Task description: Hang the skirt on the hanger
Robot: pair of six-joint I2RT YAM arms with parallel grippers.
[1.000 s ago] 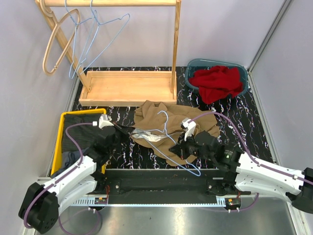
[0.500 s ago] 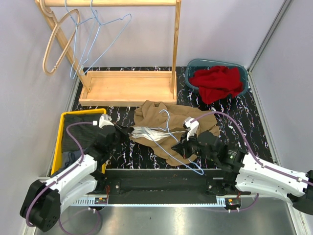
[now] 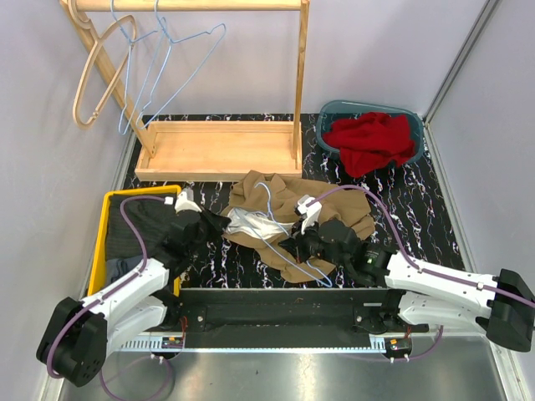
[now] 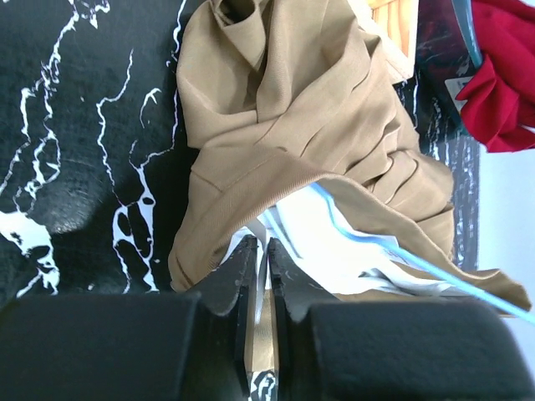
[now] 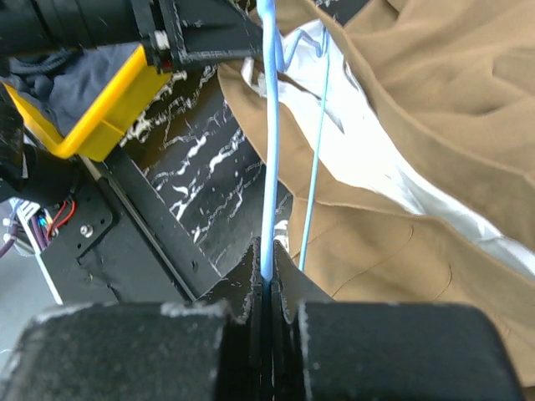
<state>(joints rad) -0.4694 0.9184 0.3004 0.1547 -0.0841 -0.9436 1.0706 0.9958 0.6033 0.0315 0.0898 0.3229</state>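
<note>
**Top external view.**
- Skirt: tan, crumpled on the black marbled tabletop, between the two arms; white lining exposed at its left edge.
- Hanger: light blue wire, held up over the skirt.
- Left claw: at the skirt's left edge, on the lining.
- Right claw: at the skirt's near edge, on the wire.
- Wooden rack: far side.
- Teal basin holding red cloth: far right.
- Yellow bin: near left, holding dark garments.

**Left wrist view.**
- Left claw: jaws nearly together, with a strip of skirt edge and lining between them.
- Hanger: wire running off to the right over the lining.

**Right wrist view.**
- Right claw: closed tight on the hanger wire.
- Skirt: beyond and to the right, under the wire.
</note>
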